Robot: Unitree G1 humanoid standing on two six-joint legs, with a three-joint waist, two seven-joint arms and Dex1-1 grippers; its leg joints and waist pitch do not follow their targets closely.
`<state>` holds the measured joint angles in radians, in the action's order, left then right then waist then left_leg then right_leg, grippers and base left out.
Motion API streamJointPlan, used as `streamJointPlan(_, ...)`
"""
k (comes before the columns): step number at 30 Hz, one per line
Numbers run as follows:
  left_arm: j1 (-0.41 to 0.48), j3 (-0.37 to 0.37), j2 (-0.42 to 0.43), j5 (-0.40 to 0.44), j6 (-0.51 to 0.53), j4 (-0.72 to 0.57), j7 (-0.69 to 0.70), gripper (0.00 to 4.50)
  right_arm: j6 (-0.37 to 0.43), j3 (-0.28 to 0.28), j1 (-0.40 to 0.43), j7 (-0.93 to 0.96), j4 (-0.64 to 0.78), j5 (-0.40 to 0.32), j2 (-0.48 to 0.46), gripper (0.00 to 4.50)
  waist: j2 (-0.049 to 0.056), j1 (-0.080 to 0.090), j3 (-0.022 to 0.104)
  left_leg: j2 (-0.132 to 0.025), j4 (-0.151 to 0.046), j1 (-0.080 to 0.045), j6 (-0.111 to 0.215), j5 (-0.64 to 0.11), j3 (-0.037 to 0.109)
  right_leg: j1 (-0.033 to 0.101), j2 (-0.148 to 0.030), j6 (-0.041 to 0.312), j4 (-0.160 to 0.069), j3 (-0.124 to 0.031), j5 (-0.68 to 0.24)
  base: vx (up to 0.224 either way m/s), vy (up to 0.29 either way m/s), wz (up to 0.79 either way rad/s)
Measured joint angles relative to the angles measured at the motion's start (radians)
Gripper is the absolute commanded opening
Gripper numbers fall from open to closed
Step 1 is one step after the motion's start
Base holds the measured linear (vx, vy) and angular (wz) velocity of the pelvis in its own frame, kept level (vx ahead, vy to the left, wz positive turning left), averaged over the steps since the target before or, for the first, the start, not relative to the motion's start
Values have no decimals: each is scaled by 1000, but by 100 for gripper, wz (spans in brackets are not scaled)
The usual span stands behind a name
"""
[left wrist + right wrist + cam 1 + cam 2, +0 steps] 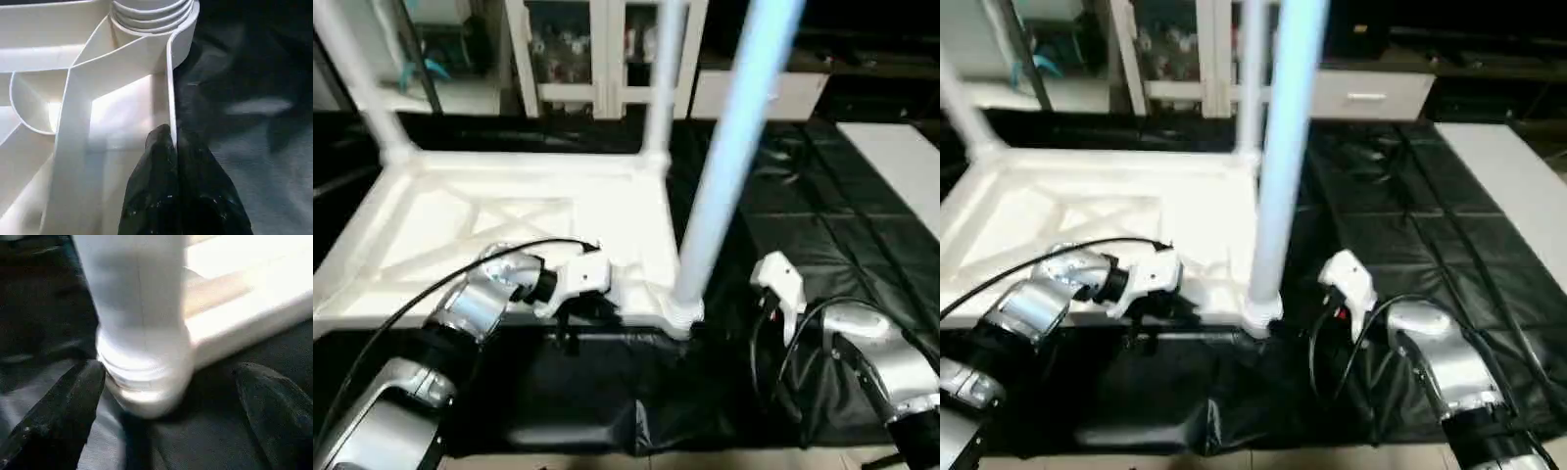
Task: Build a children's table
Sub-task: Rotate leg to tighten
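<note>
The children's table top [509, 215] lies upside down on the black mat, ribbed underside up. Two white legs stand in its far corners [362, 88] [664, 78]. A third leg [729, 157] rises from the near right corner socket [683, 311]. My left gripper [173, 142] is shut on the thin near rim of the table top [171, 78], a little left of that socket. My right gripper [168, 377] is open. Its black fingers [63, 416] stand on either side of the leg's base [142, 357], apart from it.
The black mat [822, 225] covers the floor around the table top. A white cabinet with glass doors [597, 49] stands behind it, and a white drawer unit [1371, 93] sits to its right. A flat white board [901, 166] lies at the far right. Black cables loop over both forearms.
</note>
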<state>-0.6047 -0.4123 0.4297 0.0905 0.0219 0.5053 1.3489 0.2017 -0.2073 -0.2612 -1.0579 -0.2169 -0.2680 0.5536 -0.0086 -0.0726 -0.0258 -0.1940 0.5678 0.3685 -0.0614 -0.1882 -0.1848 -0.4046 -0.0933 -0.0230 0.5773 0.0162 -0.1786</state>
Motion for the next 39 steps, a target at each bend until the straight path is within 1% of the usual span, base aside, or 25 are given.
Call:
streamJointPlan(2, 3, -5, 0, -1, 1, -7, 8, 0, 23, -1, 0, -21, 19, -7, 0, 446, 0, -5, 0, 0, 1, 0, 0, -1, -3, 0, 0, 1, 0, -1, 0, 0, 0, 0)
streamJointPlan(5, 4, -16, 0, -1, 3, -13, 25, 0, 36, -5, -1, -43, 36, -13, -1, 446, 0, -14, 0, -2, 3, -2, -5, -4, -8, 1, -1, 1, 2, -2, 0, 0, 0, 0)
streamJointPlan(8, 11, -22, 2, -1, 23, -35, 45, 0, 37, -28, -14, -74, 47, -13, -3, 446, 0, -16, 0, -9, 5, -3, -6, -3, -15, 2, -1, 1, 3, -1, 0, 0, 0, 0)
streamJointPlan(11, 16, -29, 8, -1, 43, -58, 51, 0, 37, -44, -38, -88, 38, -6, -6, 446, 0, -15, 0, -9, 7, -3, -6, -3, -16, 2, -1, 1, 3, -2, 0, 0, 0, 0)
streamJointPlan(12, 17, -30, 9, -1, 46, -62, 52, 0, 36, -45, -51, -91, 30, -1, -6, 419, 0, -15, 0, -9, 7, -3, -6, -3, -16, 2, -1, 1, 4, -2, 0, 0, 0, 0)
streamJointPlan(15, 19, -31, 12, -1, 50, -68, 52, 0, 36, -47, -61, -117, 19, 1, -9, 407, -1, -15, 0, -10, 7, -3, -6, -3, -15, 2, 0, 1, 4, -1, 0, 0, 0, 0)
streamJointPlan(18, 19, -31, 14, -1, 52, -69, 53, 0, 37, -54, -66, -130, 15, 3, -8, 374, -1, -15, 0, -10, 8, -3, -6, -3, -16, 2, 0, 1, 6, -1, 0, 0, 0, 0)
streamJointPlan(20, 20, -31, 15, -1, 57, -72, 53, 0, 37, -66, -66, -147, 15, 5, 0, 371, -2, -15, 0, -11, 9, -3, -6, -3, -16, 2, 0, 1, 7, -1, 0, 0, 0, 0)
streamJointPlan(23, 24, -32, 18, 0, 62, -80, 53, 0, 37, -78, -66, -164, 7, 12, 7, 335, -2, -15, 0, -11, 10, -3, -6, -3, -16, 1, 0, 1, 8, -1, 0, 0, 0, 0)
streamJointPlan(25, 25, -32, 19, 0, 63, -82, 53, 0, 35, -81, -66, -173, 7, 25, 10, 330, -2, -15, 0, -11, 11, -3, -6, -3, -15, 2, 0, 1, 9, -1, 0, 0, 0, 0)
streamJointPlan(27, 25, -35, 20, 0, 63, -83, 53, 0, 27, -90, -66, -178, 1, 36, 12, 301, -2, -15, 0, -11, 12, -3, -6, -3, -16, 2, 0, 1, 9, -1, 0, 0, 0, 0)
streamJointPlan(28, 25, -36, 20, 0, 63, -85, 53, 0, 24, -91, -67, -179, -3, 37, 12, 301, -2, -15, 0, -11, 12, -3, -6, -3, -16, 2, 0, 1, 9, -1, 0, 0, 0, 0)
streamJointPlan(30, 25, -36, 21, 1, 63, -85, 53, 0, 19, -95, -75, -183, -13, 43, 11, 283, -2, -14, 0, -11, 12, -3, -6, -3, -15, 2, 0, 1, 10, -1, 0, 0, 0, 0)
streamJointPlan(33, 24, -36, 21, 4, 63, -85, 52, 0, 15, -98, -84, -185, -24, 44, 9, 272, -2, -14, 0, -11, 14, -3, -6, -3, -15, 1, 0, 1, 12, -2, 0, 0, 0, 0)
streamJointPlan(39, 24, -36, 28, 10, 65, -85, 49, 0, 12, -90, -85, -176, -41, 44, -16, 267, -3, -12, 1, -12, 17, -4, -7, -3, -15, 1, 0, 0, 17, -2, 0, 0, 0, 0)
